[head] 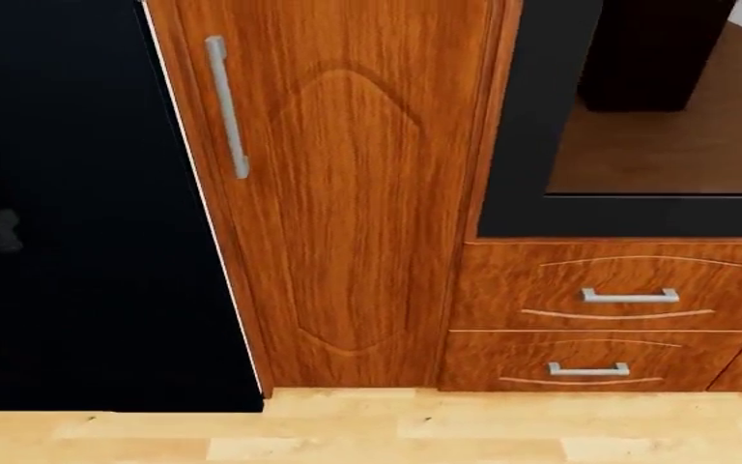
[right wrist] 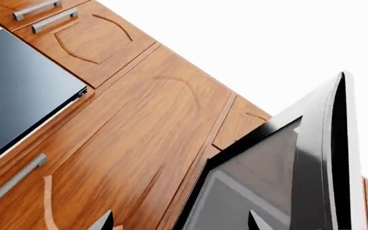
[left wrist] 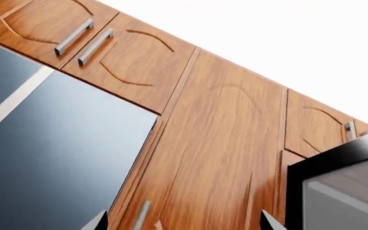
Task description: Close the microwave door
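Note:
The microwave door (right wrist: pixel 280 167) stands swung open: a black frame around a grey glass pane, seen nearly edge-on in the right wrist view. Its black corner (left wrist: pixel 337 187) also shows in the left wrist view, and the head view shows a black-framed window (head: pixel 526 126) at the upper right. My right gripper (right wrist: pixel 180 221) is open, its far fingertip (right wrist: pixel 256 221) in front of the glass and nothing between the tips. Open too is my left gripper (left wrist: pixel 185 223), aimed at the wooden cabinet front beside the door. Neither arm shows in the head view.
A tall wooden cabinet door (head: pixel 345 193) with a vertical bar handle (head: pixel 227 106) fills the middle. A dark fridge front (head: pixel 74 213) stands left of it. Two drawers (head: pixel 616 295) sit under the black-framed window. Light wood floor (head: pixel 371 430) lies below.

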`<state>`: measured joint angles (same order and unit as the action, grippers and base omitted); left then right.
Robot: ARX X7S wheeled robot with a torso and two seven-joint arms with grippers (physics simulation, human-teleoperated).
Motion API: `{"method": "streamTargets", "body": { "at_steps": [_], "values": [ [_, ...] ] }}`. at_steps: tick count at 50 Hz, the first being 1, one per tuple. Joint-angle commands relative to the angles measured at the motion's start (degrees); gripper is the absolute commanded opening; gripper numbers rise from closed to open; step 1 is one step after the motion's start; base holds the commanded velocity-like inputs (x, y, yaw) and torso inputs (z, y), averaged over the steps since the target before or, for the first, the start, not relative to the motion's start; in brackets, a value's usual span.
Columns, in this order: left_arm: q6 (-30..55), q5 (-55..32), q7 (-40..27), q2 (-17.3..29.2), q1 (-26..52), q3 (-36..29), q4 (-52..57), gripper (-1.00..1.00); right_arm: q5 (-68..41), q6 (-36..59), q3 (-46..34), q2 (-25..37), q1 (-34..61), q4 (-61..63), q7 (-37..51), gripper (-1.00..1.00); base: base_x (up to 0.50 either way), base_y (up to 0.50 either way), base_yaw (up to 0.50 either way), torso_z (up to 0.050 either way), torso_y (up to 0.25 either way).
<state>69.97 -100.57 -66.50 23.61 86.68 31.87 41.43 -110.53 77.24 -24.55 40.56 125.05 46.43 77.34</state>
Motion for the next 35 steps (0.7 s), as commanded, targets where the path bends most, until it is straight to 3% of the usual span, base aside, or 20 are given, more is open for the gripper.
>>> {"method": "streamTargets", "body": {
  "at_steps": [1,16,35],
  "values": [
    [-0.6,0.1,0.1,0.3,-0.3,-0.5,0.1,1.0,0.2,-0.2,-0.5,0.3,0.1,0.1,-0.4,1.0,0.28,0.5,0.0,0.0,0.0],
    [-1.5,-0.3,-0.1,0.9,-0.4,-1.0,0.3,1.0,0.6,-1.6,0.2,0.9,-0.2,0.5,-0.7,1.0,0.31,0.47,0.0,0.0,0.0],
    [-2.5,-0.3,0.0,1.4,-0.7,-1.6,0.4,1.0,1.1,-3.1,0.6,1.4,-1.4,0.5,-1.2,1.0,0.5,-0.01,0.0,0.0,0.001]
  ]
}}
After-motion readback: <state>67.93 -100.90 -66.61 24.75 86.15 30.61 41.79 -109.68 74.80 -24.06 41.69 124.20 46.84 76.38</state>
